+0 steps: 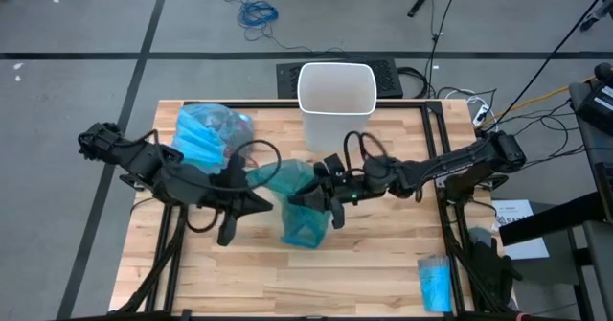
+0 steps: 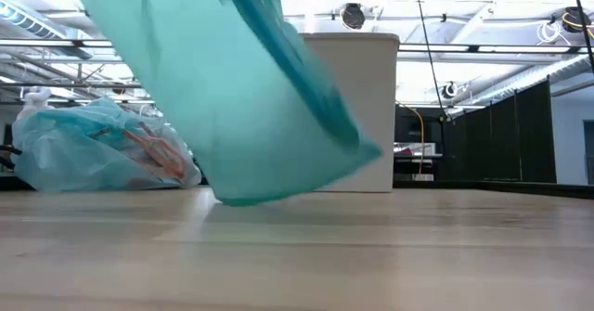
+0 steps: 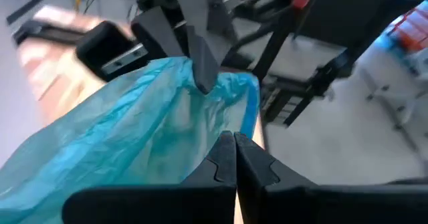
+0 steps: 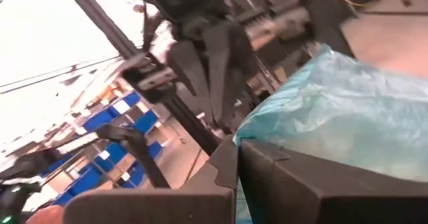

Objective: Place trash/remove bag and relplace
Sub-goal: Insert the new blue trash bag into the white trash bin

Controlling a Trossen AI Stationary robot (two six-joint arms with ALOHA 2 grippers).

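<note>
My left gripper (image 1: 261, 202) is shut but empty beside a thin, crinkly teal-green plastic bag (image 1: 302, 211), and my right gripper (image 1: 305, 201) is clamped on its rim, so the bag hangs from that gripper above the middle of the pale wooden slatted bench (image 1: 383, 263), its bottom near the boards. Behind my left arm, the filled light sky-blue translucent liner (image 1: 204, 134) lies crumpled on the bench. The white rectangular plastic bin (image 1: 336, 105) stands at the far edge, unlined. A small bright-blue roll (image 1: 435, 283) lies near the right front corner.
</note>
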